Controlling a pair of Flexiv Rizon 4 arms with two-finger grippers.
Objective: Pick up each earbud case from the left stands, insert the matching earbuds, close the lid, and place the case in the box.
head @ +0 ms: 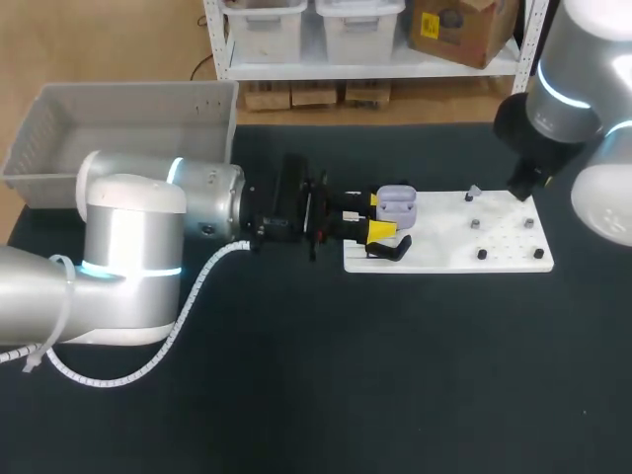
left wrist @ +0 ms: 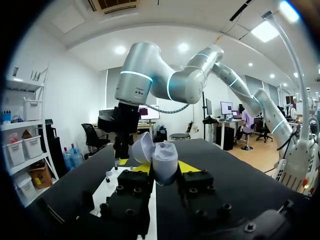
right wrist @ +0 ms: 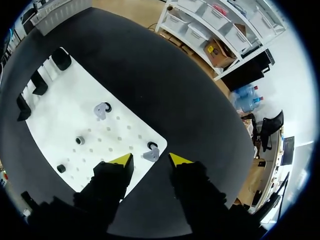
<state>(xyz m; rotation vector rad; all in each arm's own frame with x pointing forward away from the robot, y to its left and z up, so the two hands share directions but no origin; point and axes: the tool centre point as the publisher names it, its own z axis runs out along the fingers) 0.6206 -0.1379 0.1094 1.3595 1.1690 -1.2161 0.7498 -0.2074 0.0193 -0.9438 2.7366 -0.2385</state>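
Left claw [head: 383, 215] clamped on open lilac case [head: 397, 202], frame centre. Right claw [right wrist: 150, 161] apart, above earbud [right wrist: 151, 155] on white board [head: 494, 259], centre right.

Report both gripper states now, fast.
Left gripper: closed on the lavender earbud case, whose lid is open.
Right gripper: open, holding nothing, above the white board.

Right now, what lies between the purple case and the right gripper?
In the head view, it is mostly bare white board past the case, with one earbud on it, nearer the right gripper.
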